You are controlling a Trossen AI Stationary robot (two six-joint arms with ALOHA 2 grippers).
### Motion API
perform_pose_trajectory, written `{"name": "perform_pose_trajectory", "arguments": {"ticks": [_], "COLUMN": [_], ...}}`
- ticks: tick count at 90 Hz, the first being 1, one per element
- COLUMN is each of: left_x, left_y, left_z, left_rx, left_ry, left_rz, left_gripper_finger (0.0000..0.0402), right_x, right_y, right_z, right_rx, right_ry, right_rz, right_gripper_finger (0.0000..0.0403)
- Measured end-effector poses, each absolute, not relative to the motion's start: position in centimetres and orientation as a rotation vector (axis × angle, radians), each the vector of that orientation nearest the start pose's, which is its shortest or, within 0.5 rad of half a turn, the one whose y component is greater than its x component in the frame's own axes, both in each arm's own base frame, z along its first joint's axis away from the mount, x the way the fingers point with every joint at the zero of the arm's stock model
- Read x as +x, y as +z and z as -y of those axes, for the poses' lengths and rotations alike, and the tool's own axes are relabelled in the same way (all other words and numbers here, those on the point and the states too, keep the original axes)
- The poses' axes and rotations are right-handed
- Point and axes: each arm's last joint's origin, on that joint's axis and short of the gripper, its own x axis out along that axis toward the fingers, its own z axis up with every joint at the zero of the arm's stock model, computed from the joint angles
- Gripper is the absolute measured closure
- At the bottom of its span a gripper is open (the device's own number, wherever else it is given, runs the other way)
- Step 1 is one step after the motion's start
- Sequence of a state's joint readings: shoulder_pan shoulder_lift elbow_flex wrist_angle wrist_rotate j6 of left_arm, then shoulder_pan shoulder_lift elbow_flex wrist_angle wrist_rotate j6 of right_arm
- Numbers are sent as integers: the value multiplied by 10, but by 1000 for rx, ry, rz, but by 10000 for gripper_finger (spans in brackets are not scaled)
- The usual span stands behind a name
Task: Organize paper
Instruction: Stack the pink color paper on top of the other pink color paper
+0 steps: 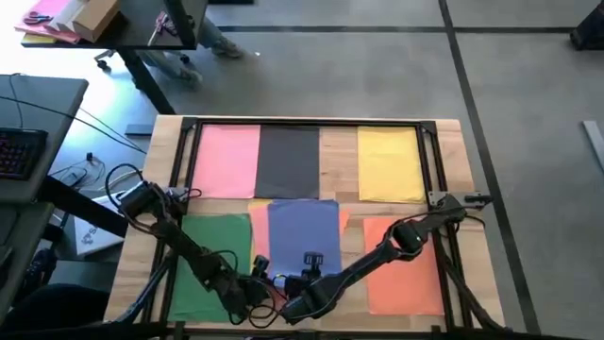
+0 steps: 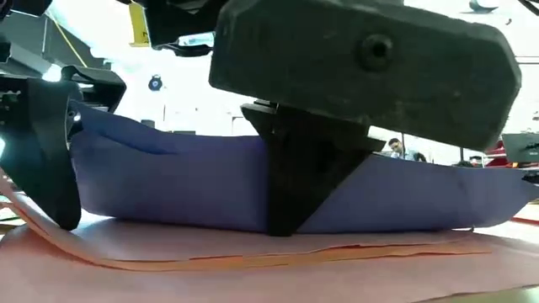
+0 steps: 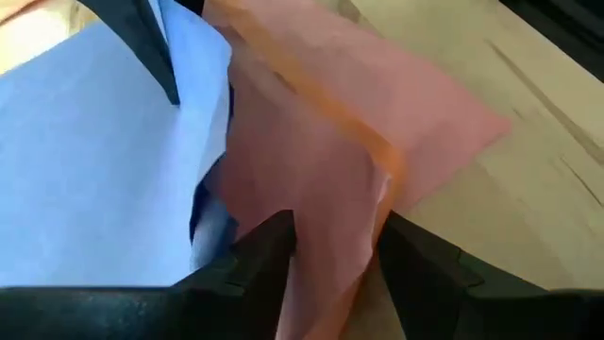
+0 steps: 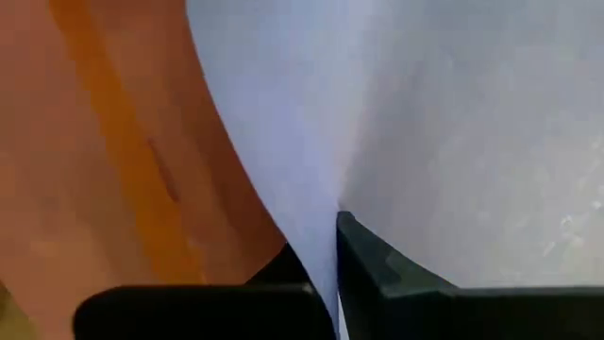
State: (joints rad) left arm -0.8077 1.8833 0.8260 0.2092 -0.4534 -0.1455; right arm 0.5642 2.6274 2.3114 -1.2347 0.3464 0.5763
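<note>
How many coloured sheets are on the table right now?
At least 8 visible: pink, dark grey and yellow along the far row; green, blue, orange nearer; a pinkish and an orange sheet under blue. More may be hidden.

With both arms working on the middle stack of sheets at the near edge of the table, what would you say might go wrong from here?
1. The right pincer is clamped on the blue sheet, which bows upward in the low view; pulling further may crease or tear it.
2. The left pincer is open over the pale pink-orange sheets beneath; if it grips them, opposing pulls could drag the stack askew.
3. Both pincers sit close together, so the arms may bump.
</note>
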Motion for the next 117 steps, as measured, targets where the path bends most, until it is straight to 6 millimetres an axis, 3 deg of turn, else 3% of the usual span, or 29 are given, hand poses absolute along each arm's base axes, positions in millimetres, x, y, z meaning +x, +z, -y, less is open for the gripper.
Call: {"name": "perform_pose_trajectory", "arguments": {"ticks": [20, 92, 117], "left_x": [240, 251, 249], "left_y": [112, 121, 145], "left_z": [230, 221, 218], "left_rx": [361, 250, 203], "left_ry": [-281, -269, -279], "left_rz": [-711, -702, -653], "left_gripper_finger": [257, 257, 257], "right_x": [430, 430, 430], "right_y": [119, 118, 118], "right_z": [-261, -261, -261], "right_rx": [-198, -195, -194], "right_ry": [-224, -221, -219], "right_rz": [-1361, -1364, -1366], "right_gripper_finger": [403, 403, 403]}}
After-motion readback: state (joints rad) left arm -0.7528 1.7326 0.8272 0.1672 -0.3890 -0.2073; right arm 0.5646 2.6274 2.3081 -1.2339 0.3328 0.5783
